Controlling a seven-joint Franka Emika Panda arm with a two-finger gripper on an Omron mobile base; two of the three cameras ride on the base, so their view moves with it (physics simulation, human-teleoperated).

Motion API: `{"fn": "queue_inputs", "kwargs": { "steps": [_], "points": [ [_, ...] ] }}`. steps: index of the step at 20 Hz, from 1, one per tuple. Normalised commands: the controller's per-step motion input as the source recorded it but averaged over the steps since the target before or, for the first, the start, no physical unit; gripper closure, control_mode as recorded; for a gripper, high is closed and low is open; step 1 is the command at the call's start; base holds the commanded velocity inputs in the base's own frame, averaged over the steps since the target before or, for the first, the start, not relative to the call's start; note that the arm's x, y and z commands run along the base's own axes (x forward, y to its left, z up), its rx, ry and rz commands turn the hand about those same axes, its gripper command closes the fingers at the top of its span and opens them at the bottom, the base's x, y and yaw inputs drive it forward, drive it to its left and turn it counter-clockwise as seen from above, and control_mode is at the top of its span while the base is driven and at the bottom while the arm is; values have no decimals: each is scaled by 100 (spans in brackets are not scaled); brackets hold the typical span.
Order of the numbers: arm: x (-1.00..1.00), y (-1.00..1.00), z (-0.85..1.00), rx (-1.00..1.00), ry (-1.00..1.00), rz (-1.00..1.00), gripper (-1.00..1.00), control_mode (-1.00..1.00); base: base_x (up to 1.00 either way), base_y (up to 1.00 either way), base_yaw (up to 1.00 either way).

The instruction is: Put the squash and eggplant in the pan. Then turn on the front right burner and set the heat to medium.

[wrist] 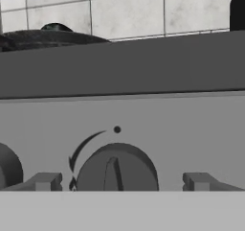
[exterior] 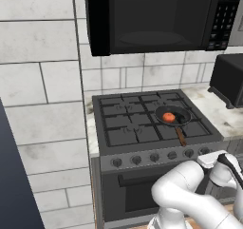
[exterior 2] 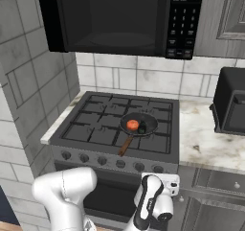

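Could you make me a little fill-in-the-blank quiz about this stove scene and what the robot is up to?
1. The pan sits on the stove's front ____ burner.
2. The pan's wooden handle points toward the stove's ____ edge.
3. The end effector faces a round stove ____, with its jaws open.
4. Above the stove hangs a black ____.

Missing words: right; front; knob; microwave

Stove (exterior: 142,128) w/ black grates carries the pan (exterior: 173,116) on its front right burner (exterior 2: 143,129), wood handle pointing toward the front edge & knob row (exterior 2: 110,162). In the pan: an orange piece (exterior 2: 132,125) touching a dark piece (exterior 2: 142,127). Marble counter (exterior 2: 203,139) just right of the stove holds a black box-shaped appliance (exterior 2: 232,105) near the wall
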Motion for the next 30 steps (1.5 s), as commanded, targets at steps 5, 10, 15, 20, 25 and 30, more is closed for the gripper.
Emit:
{"fn": "queue_inputs", "kwargs": {
  "steps": [5, 10, 15, 20, 25, 30],
  "points": [
    [15, 0, -9, -1, 0, 0, -100, -100, 0, 0, 0],
    [0, 0, 0, 0, 0, 0, 100, -100, 0, 0, 0],
    [0, 0, 0, 0, 0, 0, 100, -100, 0, 0, 0],
    [0, 0, 0, 0, 0, 0, 100, -100, 0, 0, 0],
    [0, 0, -4, 0, 0, 0, 100, -100, 0, 0, 0],
    [0, 0, -9, -8, -8, 1, 100, -100, 0, 0, 0]
  ]
}}
